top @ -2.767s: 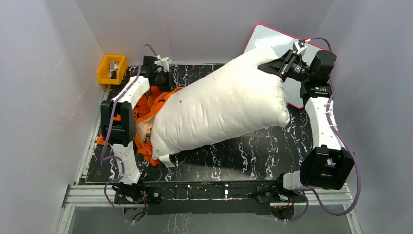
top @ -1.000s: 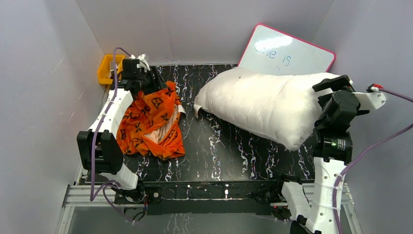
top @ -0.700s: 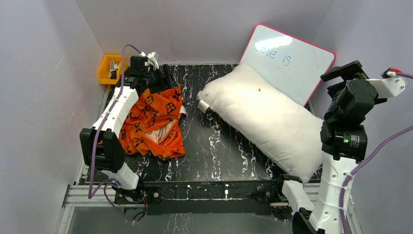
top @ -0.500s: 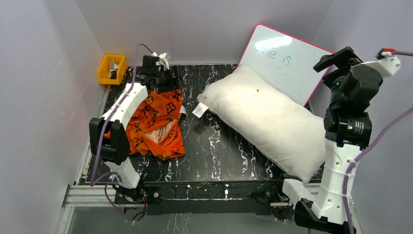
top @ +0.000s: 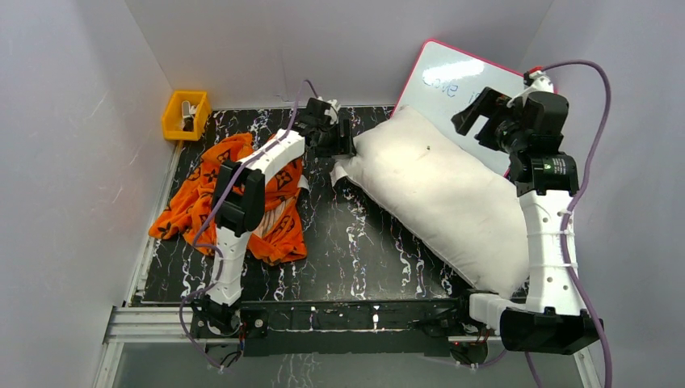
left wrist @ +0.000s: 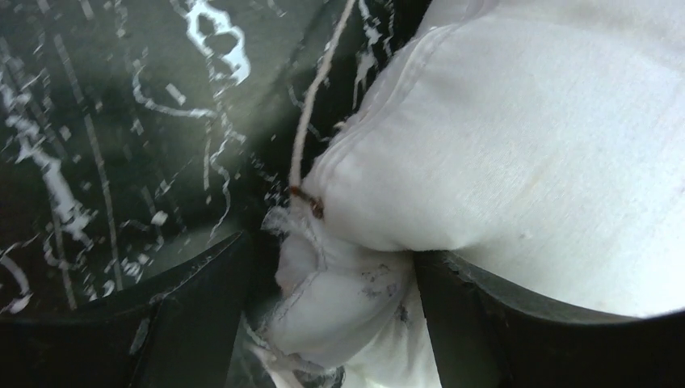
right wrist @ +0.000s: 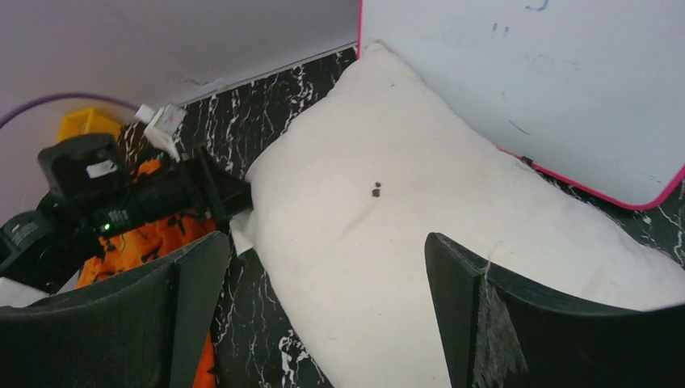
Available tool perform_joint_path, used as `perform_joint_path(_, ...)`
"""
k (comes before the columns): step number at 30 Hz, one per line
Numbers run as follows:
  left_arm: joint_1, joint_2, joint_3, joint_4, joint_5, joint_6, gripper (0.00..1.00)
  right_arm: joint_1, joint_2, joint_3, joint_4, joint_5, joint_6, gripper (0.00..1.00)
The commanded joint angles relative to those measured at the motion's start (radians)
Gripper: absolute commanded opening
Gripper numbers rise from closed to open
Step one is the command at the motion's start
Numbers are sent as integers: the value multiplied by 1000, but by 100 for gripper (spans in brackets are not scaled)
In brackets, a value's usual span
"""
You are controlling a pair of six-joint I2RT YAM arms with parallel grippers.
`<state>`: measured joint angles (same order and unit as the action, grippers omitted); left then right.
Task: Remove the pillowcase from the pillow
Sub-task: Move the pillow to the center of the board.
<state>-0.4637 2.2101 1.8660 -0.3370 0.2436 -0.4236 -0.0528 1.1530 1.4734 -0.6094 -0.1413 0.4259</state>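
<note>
Black marbled table carries everything, and the biggest thing on it is the pillow. It is plain white and plump, and lies slantwise from the far middle to the near right corner. Its far edge rests against the pink-framed whiteboard. It looks bulky but light and squashy. A flat face would likely bulge out of a pinch, so the seamed corners are the safest places to take hold. The pillowcase lies crumpled on the left side of the table, well apart from the pillow and with nothing visibly inside it, so the stripping looks done. It is orange fleece-like cloth with black motifs, and should be light, limp and not slippery. It will drape and bunch rather than keep any shape, so a raised fold or the hem would be the place to pinch it. The left arm crosses above its far part. The right pincer hangs wide open over the pillow's far right part, just in front of the whiteboard, holding nothing. The left pincer is at the pillow's far left corner. Its fingers stand well apart with the bunched corner between them, and no squeeze shows in the cloth. A loose cream thread trails from that corner across the table.
</note>
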Motion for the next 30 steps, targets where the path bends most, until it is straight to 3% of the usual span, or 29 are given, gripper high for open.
perform_joint_path(1, -62, 44, 130, 15, -10, -23, 71, 99, 32, 41, 46, 2, -82, 99)
perform_joint_path(6, -165, 59, 146, 10, 11, 7, 69, 132, 74, 32, 86, 1, -84, 99)
perform_joint_path(15, -329, -55, -51, 124, 35, -73, 67, 149, 91, 4, 112, 0, -93, 99)
perform_joint_path(30, -492, 12, 38, 202, 103, -164, 67, 153, 84, -12, 101, 23, -106, 99)
